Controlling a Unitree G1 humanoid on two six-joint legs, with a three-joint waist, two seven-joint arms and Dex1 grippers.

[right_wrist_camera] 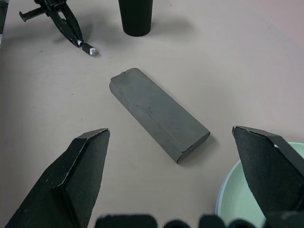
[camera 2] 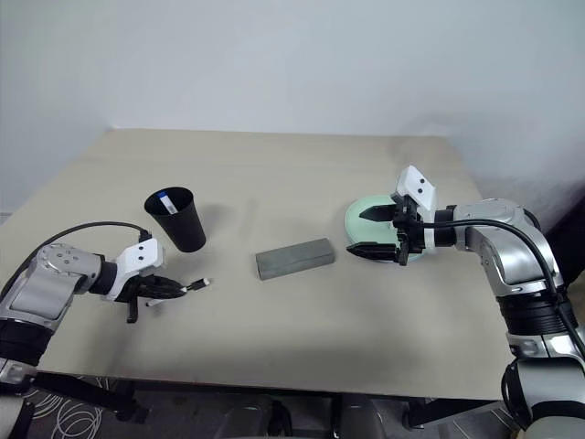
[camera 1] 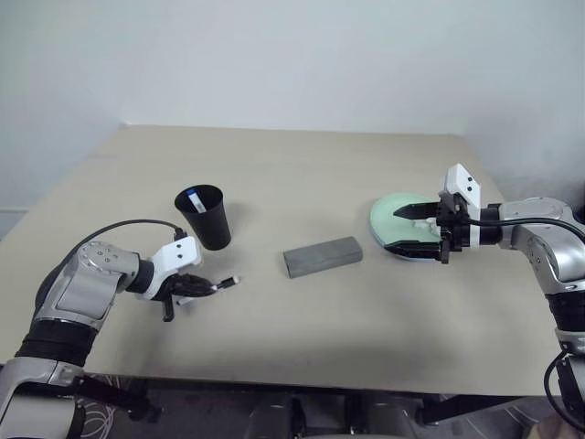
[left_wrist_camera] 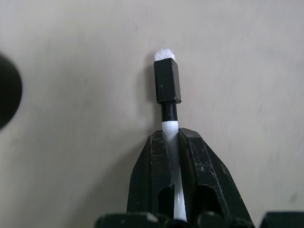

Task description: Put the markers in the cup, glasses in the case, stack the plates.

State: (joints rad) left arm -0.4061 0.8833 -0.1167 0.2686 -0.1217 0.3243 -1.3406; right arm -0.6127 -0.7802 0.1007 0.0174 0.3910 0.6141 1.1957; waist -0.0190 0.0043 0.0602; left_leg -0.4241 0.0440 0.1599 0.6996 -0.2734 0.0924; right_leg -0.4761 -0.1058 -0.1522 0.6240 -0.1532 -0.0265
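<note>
A broad beige tabletop carries everything. At its right side, the mint green plate is seen stacked on the light blue plate, whose rim shows just under the near edge. The right tool is held over this stack with its two black fingers spread wide, gripping nothing. Near the middle, the grey case lies flat and closed, its long axis running across the tabletop from left to right, with the right end angled slightly toward the far edge; it is set close to the plates and well apart from the cup. To the left, the black cup stands upright with its mouth open upward, and a blue-capped marker is seen inside it, the cap showing at the rim. Nearer the front edge, the left tool is pressed together on the white barrel of the black-capped marker. That marker is held nearly level, its long axis in line with the fingers, and its capped end points right toward the case.
</note>
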